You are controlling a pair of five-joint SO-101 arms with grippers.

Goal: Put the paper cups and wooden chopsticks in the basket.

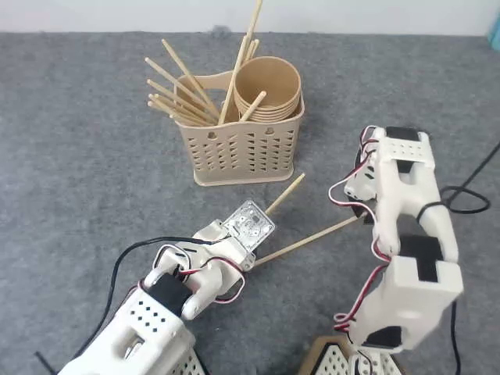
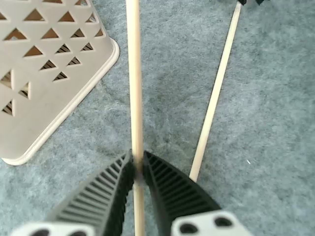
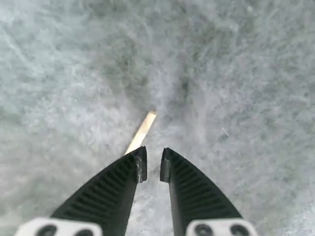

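The left white-and-black pincer (image 2: 138,160) was clamped on a slender pale wooden chopstick (image 2: 134,73), which ran straight ahead from between its tips. The right white-and-black pincer (image 3: 152,158) pointed downward, its jaws a narrow gap apart.

No text, label, brand, number or sign can be read anywhere in these views.

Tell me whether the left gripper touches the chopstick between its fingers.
Touching: left wrist view shows the left gripper pinching the chopstick, no gap either side.
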